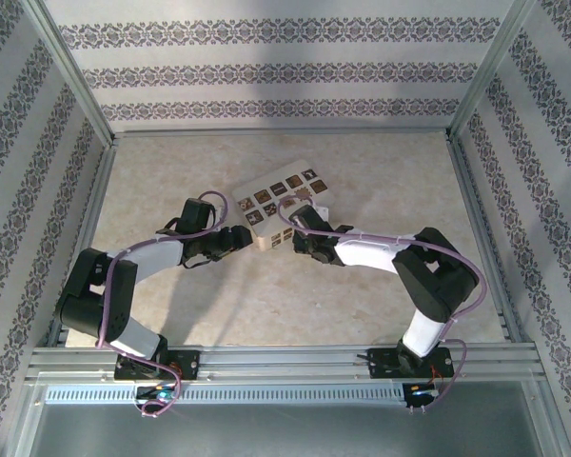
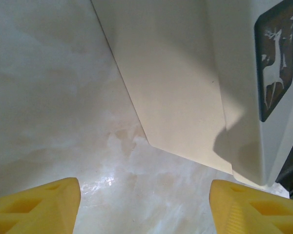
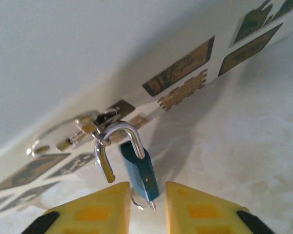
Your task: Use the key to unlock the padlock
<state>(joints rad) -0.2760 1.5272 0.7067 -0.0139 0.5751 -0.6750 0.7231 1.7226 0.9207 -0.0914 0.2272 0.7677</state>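
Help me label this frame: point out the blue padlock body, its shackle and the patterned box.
blue padlock body (image 3: pixel 141 173), right wrist view, on its flat blue side.
shackle (image 3: pixel 124 127), right wrist view, on the top of the silver arch.
patterned box (image 2: pixel 176 83), left wrist view, on its plain cream face.

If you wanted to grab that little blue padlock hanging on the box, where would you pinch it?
Probably its blue body, pinched across the slim sides from its lower end, where the right gripper sits. The body dangles free under the silver loop, which is hooked through the latch.
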